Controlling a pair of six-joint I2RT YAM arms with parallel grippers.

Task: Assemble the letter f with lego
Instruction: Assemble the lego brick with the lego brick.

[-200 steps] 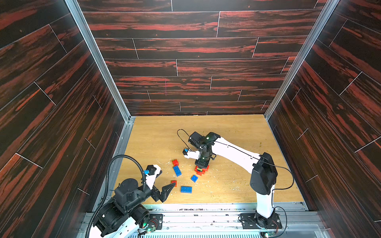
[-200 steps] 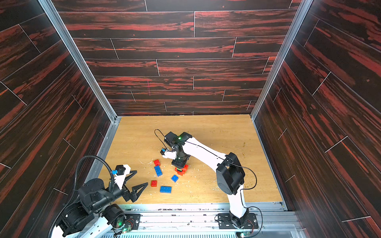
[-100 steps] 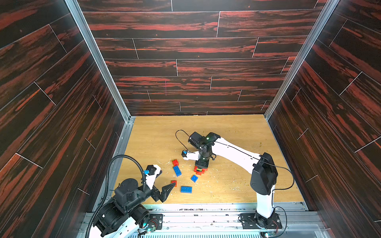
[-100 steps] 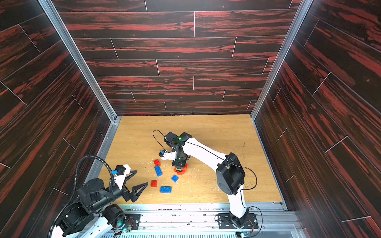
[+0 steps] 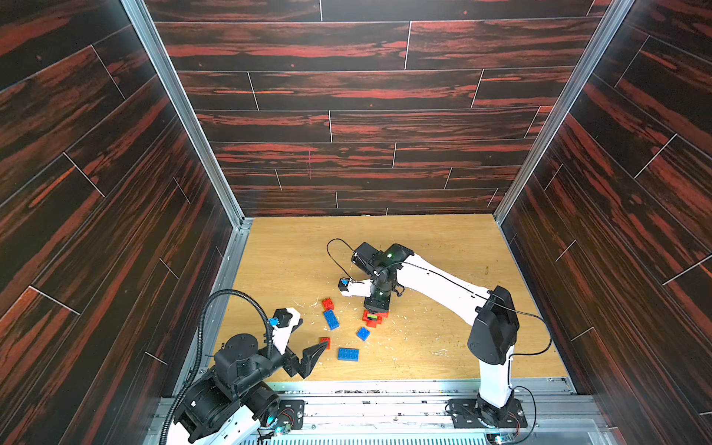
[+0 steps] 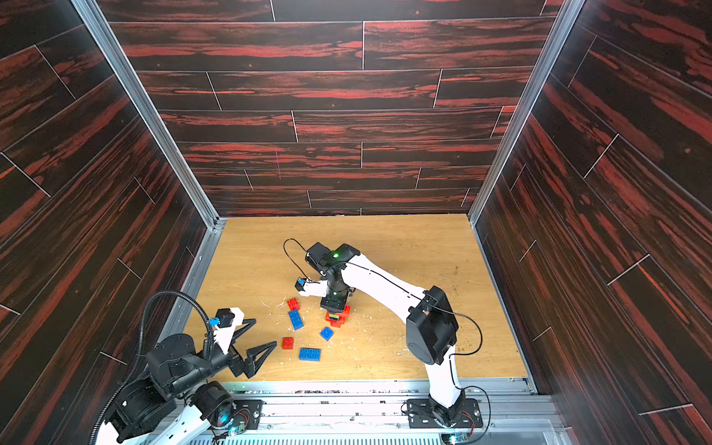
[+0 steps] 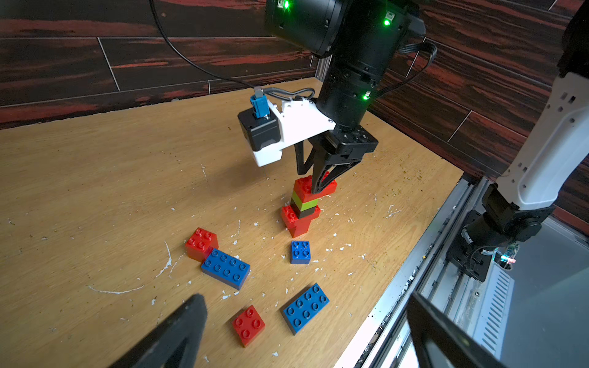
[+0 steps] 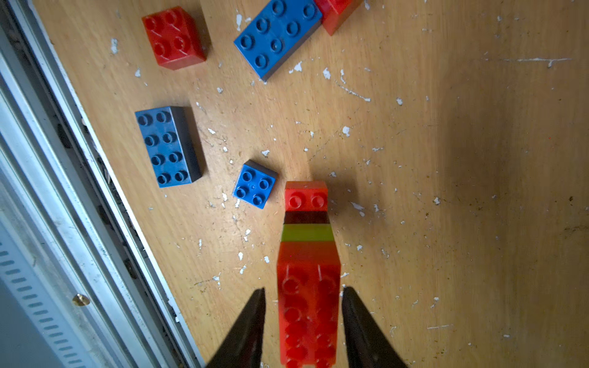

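Your right arm reaches from its base at the front rail (image 5: 385, 385) over the middle of the table (image 5: 443, 250), wrist pointing straight down, so the right gripper (image 8: 303, 289) sits at the top of the lego stack (image 7: 302, 207). Its jaws are parted a little, one finger on each side of the top red brick (image 7: 314, 188). The right wrist view shows a thin gap on both sides, so nothing is pinched. Under that brick you've got a lime green brick (image 7: 304, 202), a black brick (image 7: 301, 212), then a red crossbar brick on top of a red base brick (image 7: 296, 223) on the wood.

Your left arm is folded low at the near left corner, with the left gripper (image 6: 265, 331) spread wide and holding nothing.

The loose pieces lie studs up, left of the stack. A red square (image 7: 201, 242) touches a blue oblong (image 7: 225, 267), and a small blue square (image 7: 300, 251) sits by the stack's foot. Another blue oblong (image 7: 306, 307) and a second red square (image 7: 248, 325) lie nearer the rail.

The table is pale wood flecked with white chips and scratches. Dark, red-streaked plank walls (image 5: 366, 96) close it in on three sides.
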